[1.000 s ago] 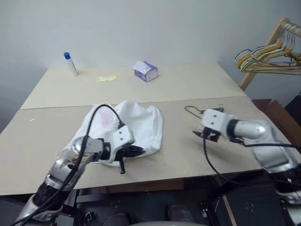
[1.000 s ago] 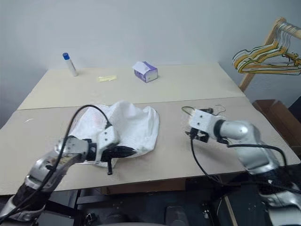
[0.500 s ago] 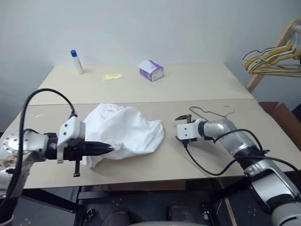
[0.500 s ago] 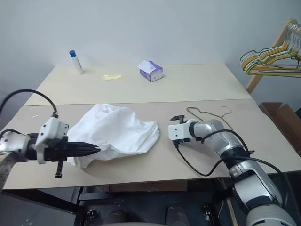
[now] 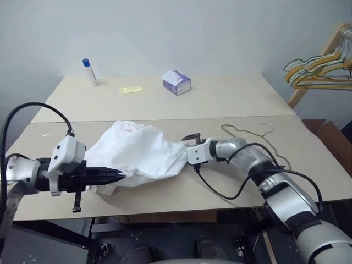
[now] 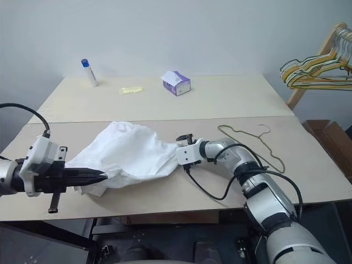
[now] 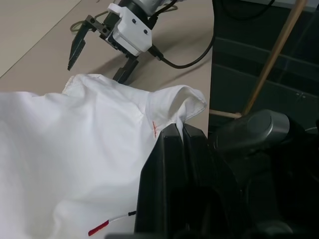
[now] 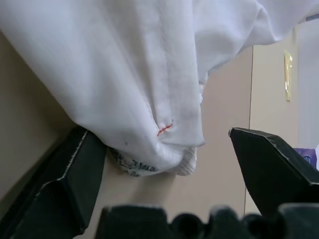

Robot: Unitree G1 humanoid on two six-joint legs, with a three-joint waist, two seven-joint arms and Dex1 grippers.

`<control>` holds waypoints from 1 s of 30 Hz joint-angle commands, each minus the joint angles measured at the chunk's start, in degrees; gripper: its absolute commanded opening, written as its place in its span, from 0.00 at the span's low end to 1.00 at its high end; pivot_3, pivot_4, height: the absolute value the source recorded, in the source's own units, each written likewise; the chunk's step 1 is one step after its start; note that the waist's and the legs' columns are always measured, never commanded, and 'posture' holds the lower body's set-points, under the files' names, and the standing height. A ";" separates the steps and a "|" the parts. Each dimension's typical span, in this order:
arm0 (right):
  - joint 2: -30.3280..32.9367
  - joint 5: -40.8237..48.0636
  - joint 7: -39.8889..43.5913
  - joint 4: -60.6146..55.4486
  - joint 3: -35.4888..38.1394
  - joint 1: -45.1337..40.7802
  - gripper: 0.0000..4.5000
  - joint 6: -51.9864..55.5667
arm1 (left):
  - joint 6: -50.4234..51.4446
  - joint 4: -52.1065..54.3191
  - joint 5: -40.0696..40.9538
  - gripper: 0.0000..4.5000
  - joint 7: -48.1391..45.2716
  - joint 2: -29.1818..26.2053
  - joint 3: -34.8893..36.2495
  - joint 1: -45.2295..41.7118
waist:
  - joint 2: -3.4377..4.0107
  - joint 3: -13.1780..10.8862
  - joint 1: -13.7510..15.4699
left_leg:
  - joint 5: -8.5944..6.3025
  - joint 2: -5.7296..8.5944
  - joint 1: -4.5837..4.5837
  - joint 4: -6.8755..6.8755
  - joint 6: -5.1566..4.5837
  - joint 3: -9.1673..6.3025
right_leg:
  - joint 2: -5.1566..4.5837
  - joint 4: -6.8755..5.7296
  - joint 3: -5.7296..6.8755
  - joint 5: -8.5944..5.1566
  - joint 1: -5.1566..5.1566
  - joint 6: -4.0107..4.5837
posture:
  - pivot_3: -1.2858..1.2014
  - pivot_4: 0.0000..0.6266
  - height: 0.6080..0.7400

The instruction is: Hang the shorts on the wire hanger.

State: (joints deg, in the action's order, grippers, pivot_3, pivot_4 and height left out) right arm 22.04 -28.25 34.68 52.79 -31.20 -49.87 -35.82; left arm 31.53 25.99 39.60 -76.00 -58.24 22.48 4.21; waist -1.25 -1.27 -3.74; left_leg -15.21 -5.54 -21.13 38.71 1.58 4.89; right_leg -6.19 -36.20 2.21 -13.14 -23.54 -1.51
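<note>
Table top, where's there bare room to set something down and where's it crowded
Bare: the back half of the table right of the tissue box, and the front edge below the shorts. Crowded: the middle, where both hands, left and right, meet the shorts beside the wire hanger.

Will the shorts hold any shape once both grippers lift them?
Probably not: the shorts sag in soft folds from the left gripper, so they look floppy and light. The corner by the open right gripper would likely droop.

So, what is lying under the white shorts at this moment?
Under the shorts only the beige table shows around their edges. The wire hanger lies apart, beside them. Whatever the cloth covers in the middle cannot be seen.
</note>
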 commanded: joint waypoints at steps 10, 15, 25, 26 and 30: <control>-0.22 -4.85 -6.00 5.71 0.15 -4.32 0.01 0.08 | -3.16 -2.65 -6.31 0.00 5.18 -0.54 -3.24 -2.06 | 0.05 -0.03 1.08 | 0.01 0.00 -0.01 -0.03 0.02 0.01 | 0.00 -0.02 0.00 0.00 -0.05 0.01 | 0.55 0.00 1.00; 1.01 -6.27 -10.80 7.80 1.12 -7.12 0.01 4.76 | -8.36 -13.29 -18.59 0.00 12.40 3.66 -15.83 -13.67 | 0.09 -0.03 1.70 | 0.07 0.01 0.00 -0.04 0.11 0.01 | 0.00 -0.04 0.02 0.02 -0.01 0.02 | 0.54 0.00 1.00; 12.15 -4.49 -12.38 3.42 6.69 -5.72 0.01 16.00 | -23.08 -43.51 -37.26 0.00 22.61 21.52 -32.75 -42.90 | 0.08 -0.01 2.01 | 0.13 0.05 -0.33 0.03 0.21 0.03 | 0.01 0.16 0.06 0.10 -0.13 -0.06 | 0.50 0.00 1.00; 13.58 -3.84 -11.53 1.16 7.84 -4.25 0.01 17.75 | -25.48 -46.16 -38.62 0.00 23.86 22.61 -33.19 -44.81 | 0.08 -0.01 1.50 | 0.13 0.05 -0.34 0.03 0.21 0.02 | 0.00 0.21 0.07 0.10 -0.13 -0.07 | 0.50 0.00 1.00; 20.72 -0.85 -5.36 -16.31 13.23 6.17 0.01 25.72 | -32.89 -52.77 -39.73 0.00 25.23 25.75 -32.87 -49.99 | 0.09 -0.01 0.01 | 0.09 0.05 -0.37 0.00 0.14 0.02 | 0.01 0.23 0.05 0.06 -0.17 -0.13 | 0.49 0.00 1.00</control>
State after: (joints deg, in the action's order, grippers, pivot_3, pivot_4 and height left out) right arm 40.31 -30.96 27.01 42.06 -21.23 -44.73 -14.18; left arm 1.15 -25.59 -0.04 -51.15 -31.49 -12.19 -44.35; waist -1.16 -1.27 -3.73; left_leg -15.14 -5.50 -21.56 38.71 1.68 4.91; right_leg -6.19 -35.95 2.27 -13.09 -23.76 -1.66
